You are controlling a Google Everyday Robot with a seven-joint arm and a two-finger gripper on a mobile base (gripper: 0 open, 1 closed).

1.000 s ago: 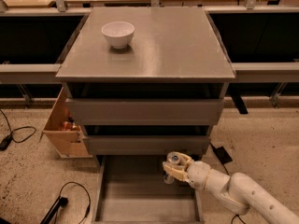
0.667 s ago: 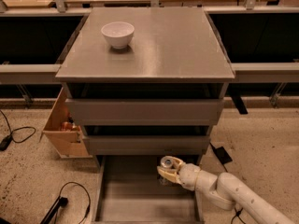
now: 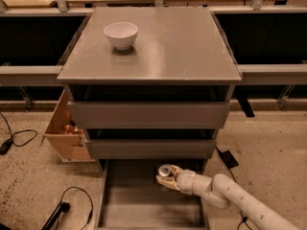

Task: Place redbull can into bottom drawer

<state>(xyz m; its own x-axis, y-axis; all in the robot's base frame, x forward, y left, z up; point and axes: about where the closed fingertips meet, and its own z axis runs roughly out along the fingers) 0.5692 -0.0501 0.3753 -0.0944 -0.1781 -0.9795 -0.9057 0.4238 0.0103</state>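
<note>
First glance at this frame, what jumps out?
The gripper, on an arm coming in from the lower right, holds the redbull can upright at the back of the open bottom drawer. Next comes the white bowl on the rear left of the cabinet top. A tan wooden box sits beside the cabinet's left side.

The gripper [image 3: 166, 178], at the back of the bottom drawer [image 3: 139, 210], clasps the can [image 3: 165, 170] and hides its body; only the shiny top shows. The arm [image 3: 240, 201] runs off the lower right edge. The bottom edge cuts the drawer's front, and the 2 drawers above [image 3: 148, 114] cover its back. What lies in the wooden box [image 3: 60, 140] is too small to tell.
</note>
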